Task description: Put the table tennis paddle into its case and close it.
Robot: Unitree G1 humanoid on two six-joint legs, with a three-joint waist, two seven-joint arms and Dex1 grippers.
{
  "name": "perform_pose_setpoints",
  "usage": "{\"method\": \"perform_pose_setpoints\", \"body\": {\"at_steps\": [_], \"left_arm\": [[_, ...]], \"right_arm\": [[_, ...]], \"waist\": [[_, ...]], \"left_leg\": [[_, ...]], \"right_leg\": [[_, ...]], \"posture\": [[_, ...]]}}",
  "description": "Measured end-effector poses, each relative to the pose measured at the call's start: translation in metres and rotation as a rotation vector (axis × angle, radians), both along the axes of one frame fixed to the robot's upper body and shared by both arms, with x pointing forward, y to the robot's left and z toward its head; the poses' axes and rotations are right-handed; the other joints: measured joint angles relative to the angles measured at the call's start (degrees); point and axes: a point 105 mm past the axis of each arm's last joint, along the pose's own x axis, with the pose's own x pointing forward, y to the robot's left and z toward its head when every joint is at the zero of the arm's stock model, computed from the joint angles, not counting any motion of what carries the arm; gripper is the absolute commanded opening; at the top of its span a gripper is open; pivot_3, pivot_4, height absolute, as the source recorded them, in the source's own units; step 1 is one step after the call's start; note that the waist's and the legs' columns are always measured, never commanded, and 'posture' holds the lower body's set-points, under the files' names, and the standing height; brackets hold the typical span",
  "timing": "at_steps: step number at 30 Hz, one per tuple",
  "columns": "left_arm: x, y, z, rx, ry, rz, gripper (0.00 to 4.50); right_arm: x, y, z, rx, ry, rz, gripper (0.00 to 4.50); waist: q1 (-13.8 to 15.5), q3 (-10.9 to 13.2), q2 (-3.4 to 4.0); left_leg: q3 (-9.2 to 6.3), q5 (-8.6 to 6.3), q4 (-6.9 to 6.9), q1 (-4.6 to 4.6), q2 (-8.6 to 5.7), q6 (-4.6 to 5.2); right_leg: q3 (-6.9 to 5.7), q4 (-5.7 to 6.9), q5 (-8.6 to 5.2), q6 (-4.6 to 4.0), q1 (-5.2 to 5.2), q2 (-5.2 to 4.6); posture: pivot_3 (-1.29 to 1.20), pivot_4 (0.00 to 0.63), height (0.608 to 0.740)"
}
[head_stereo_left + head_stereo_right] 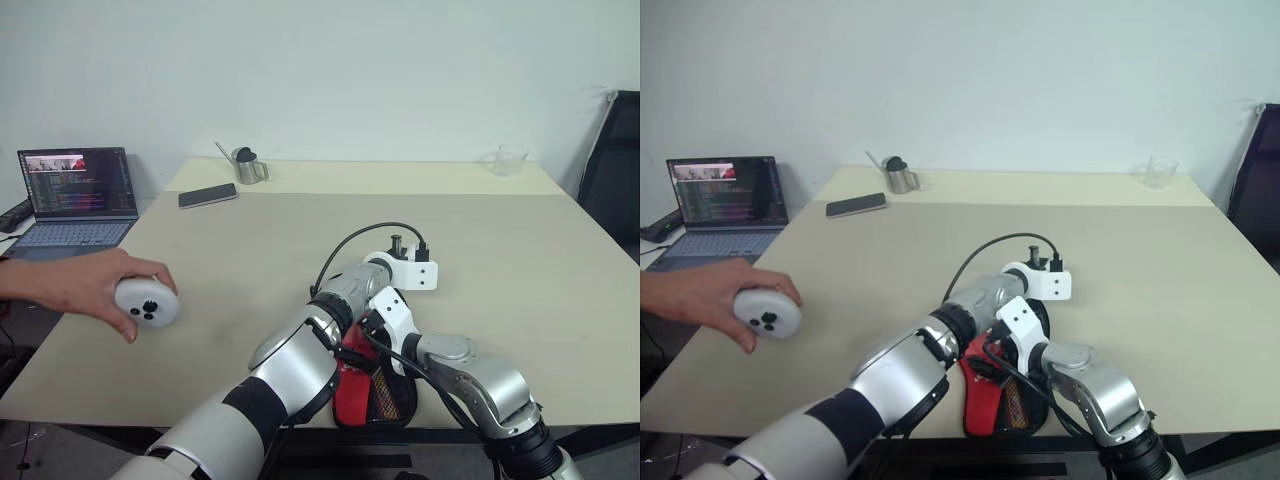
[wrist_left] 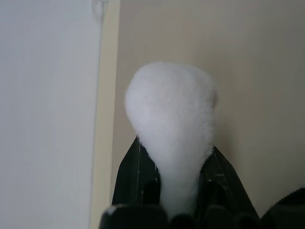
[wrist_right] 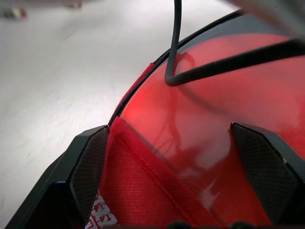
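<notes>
The left gripper [image 2: 175,148] is closed on a pale shape, probably the handle of the paddle [image 3: 214,95]. The red blade lies between the spread fingers of the right gripper [image 3: 169,136], on the case [image 3: 138,191]. The right gripper only straddles the case, which sits at the near edge of the table [image 1: 300,240]. A push could therefore slide it off. The cable [image 3: 174,43] across the blade could snag.

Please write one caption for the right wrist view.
Black gripper fingers straddle the glossy red paddle entering its red and black case.
</notes>
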Motion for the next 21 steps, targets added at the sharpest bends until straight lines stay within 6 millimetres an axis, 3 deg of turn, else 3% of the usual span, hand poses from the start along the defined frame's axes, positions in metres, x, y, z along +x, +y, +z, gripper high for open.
{"method": "perform_pose_setpoints", "body": {"at_steps": [4, 9, 14, 21], "left_arm": [[-0.002, 0.001, -0.007, -0.006, 0.059, 0.001, 0.4], [-0.006, 0.005, -0.021, -0.012, 0.183, 0.011, 2.14], [-0.002, 0.011, -0.019, -0.015, 0.21, 0.038, 3.83], [-0.002, 0.016, -0.015, -0.124, 0.333, 0.03, 3.83]], "right_arm": [[0.001, 0.0, -0.001, 0.003, 0.005, -0.003, 4.5], [0.004, 0.002, -0.003, 0.012, 0.01, 0.006, 4.5], [0.013, 0.003, -0.002, 0.02, -0.002, 0.008, 4.5], [0.035, -0.007, 0.006, 0.014, -0.039, -0.016, 4.5]], "waist": [[-0.01, -0.03, 0.03], [-0.2, -0.1, 0.11], [-0.41, -0.27, 0.2], [-0.32, -0.43, 0.21]], "left_leg": [[0.01, -0.01, 0.0, 0.06, 0.0, 0.01], [0.01, -0.02, -0.01, 0.16, 0.02, 0.04], [0.01, -0.02, 0.0, 0.25, 0.05, 0.05], [0.01, 0.0, 0.0, 0.12, 0.03, 0.01]], "right_leg": [[-0.02, 0.0, 0.0, 0.01, 0.05, 0.0], [-0.03, 0.03, -0.07, 0.18, 0.11, 0.03], [-0.01, 0.06, -0.09, 0.36, 0.16, 0.1], [-0.01, -0.02, 0.07, 0.08, 0.06, 0.1]], "posture": [[0.0, 0.15, 0.74], [0.0, 0.15, 0.74], [0.0, 0.15, 0.74], [0.0, 0.15, 0.74]]}}
